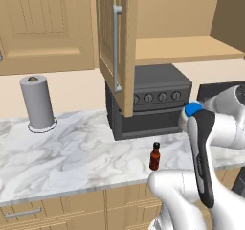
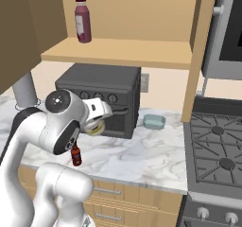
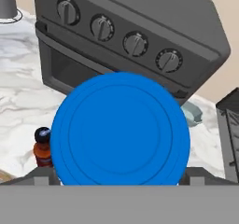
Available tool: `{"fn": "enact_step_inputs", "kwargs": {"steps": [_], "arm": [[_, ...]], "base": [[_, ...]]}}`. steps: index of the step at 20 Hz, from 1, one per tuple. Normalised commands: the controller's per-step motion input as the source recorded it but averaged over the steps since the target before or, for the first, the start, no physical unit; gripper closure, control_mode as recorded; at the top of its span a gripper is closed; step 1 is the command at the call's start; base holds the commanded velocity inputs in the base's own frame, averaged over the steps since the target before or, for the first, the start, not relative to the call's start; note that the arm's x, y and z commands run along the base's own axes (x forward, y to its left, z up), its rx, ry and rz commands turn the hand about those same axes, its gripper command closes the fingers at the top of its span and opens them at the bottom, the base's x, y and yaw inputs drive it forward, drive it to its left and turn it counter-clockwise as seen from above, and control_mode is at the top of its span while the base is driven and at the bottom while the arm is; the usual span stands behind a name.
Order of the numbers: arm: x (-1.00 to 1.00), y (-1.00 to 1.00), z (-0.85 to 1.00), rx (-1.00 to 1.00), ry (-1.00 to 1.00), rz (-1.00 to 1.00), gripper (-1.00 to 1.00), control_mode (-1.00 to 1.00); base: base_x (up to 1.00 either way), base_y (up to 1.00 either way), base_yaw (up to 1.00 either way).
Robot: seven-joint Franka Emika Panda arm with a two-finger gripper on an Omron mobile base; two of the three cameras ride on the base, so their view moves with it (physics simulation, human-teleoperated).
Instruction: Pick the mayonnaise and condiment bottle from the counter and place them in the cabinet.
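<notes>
**Holding the mayonnaise clear of the counter, jaws wide**

Looking down along the hand [image 2: 96, 120] onto the blue lid of the mayonnaise [image 3: 120, 129], dead centre and close, with the jar tilted and its long axis in line with the hand. Spread to the full on either side of the jar; the pads grip it. Probably a carry next, on towards the open cabinet [image 1: 186, 49]. Standing apart on the counter [image 1: 72, 152], near the front edge and off to one side of the jar: the condiment bottle [image 1: 154, 156], untouched. The jar's base is off the stone
</notes>
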Motion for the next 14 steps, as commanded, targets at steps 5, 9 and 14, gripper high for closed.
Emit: {"fn": "enact_step_inputs", "kwargs": {"steps": [5,9,14], "arm": [[-0.15,0.13,0.39,0.0,0.0,0.0,1.0,-1.0],[-0.21,0.08,0.41,0.0,0.0,0.0,1.0,-1.0],[-0.17,0.0,0.52,0.0,0.0,-0.01,1.0,-1.0]], "base": [[0.0,0.0,0.0],[0.0,0.0,0.0],[0.0,0.0,0.0]]}}
